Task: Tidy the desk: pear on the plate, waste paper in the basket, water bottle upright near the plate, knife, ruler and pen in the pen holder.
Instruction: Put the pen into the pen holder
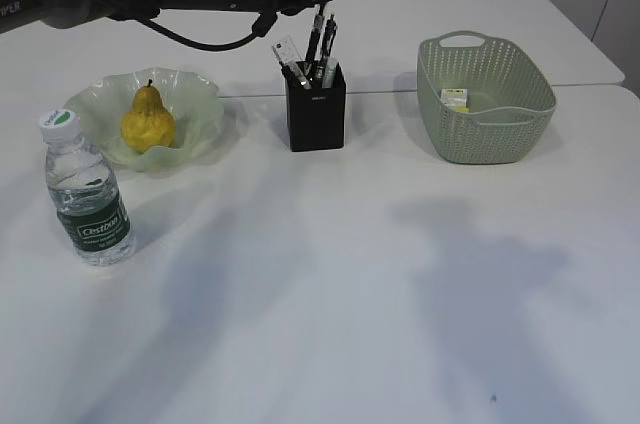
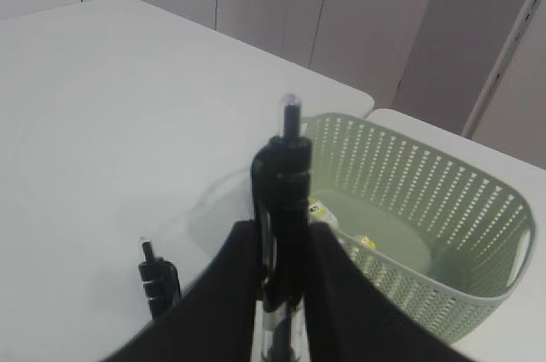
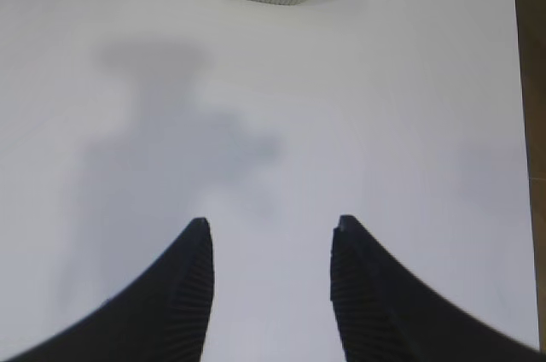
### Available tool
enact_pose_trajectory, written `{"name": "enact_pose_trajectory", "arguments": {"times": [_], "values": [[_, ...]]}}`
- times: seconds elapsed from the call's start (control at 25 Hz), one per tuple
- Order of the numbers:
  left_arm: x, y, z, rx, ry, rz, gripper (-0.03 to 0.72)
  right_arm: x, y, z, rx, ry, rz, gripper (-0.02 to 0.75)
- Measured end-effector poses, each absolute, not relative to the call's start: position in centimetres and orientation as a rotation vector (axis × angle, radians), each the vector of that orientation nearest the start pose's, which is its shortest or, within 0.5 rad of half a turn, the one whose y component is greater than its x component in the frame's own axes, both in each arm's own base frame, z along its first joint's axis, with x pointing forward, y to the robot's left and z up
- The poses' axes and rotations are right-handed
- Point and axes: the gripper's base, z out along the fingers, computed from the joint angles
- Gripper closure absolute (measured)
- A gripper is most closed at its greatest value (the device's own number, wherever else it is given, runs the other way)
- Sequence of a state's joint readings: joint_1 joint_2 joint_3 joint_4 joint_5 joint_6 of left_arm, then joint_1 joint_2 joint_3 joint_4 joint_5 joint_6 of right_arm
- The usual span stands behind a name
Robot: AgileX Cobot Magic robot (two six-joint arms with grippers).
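Nearest to where I stand, the water bottle [image 1: 88,196] is upright toward the left edge of the desk [image 1: 330,314], its white cap on and green label facing out, just in front of the ruffled green plate [image 1: 195,114]. On that plate sits the yellow pear [image 1: 148,120], stem up. Further back, about the middle of the desk, the black pen holder [image 1: 317,114] already carries pens and what looks like a clear ruler [image 1: 289,53] leaning at its left side. Over it reaches the left gripper [image 2: 281,268], fingers clamped on a black pen [image 2: 288,200] held upright, its lower end at the holder's mouth. Off to the right the pale green basket [image 1: 487,99] holds waste paper [image 1: 455,98], white and yellow scraps lying on its floor. From its own camera, the right gripper [image 3: 271,247] hangs above bare desk in front of the basket, fingers apart with nothing between them.
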State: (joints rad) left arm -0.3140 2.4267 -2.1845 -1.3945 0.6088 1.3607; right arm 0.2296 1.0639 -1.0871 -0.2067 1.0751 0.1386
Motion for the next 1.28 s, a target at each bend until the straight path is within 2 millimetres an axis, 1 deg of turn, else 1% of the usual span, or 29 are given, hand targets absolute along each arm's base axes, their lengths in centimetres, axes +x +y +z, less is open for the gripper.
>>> {"name": "enact_pose_trajectory", "arguments": {"times": [0.16,0.36,0.52,0.92,1.0,1.2,1.28], "values": [[51.9,-22.2,24.0,0.702,1.731,-0.767,0.6,19.4,2.8,36.5,-0.166,2.502,-0.119,0.37],[52.2,-22.3,22.7,0.707,1.75,-0.767,0.6,19.4,2.8,36.5,-0.167,2.502,-0.12,0.37],[52.3,-22.3,22.3,0.707,1.748,-0.766,0.6,19.4,2.8,36.5,-0.167,2.502,-0.12,0.37],[52.6,-22.2,22.6,0.704,1.692,-0.73,0.6,19.4,2.9,36.5,-0.172,2.495,-0.119,0.37],[52.6,-22.2,22.3,0.698,1.688,-0.736,0.6,19.4,2.9,36.5,-0.172,2.495,-0.119,0.37],[53.0,-22.4,20.7,0.662,1.704,-0.764,0.6,19.4,2.8,36.5,-0.174,2.493,-0.121,0.37],[53.0,-22.4,20.5,0.667,1.702,-0.758,0.6,19.4,2.8,36.5,-0.174,2.493,-0.121,0.37]]}}
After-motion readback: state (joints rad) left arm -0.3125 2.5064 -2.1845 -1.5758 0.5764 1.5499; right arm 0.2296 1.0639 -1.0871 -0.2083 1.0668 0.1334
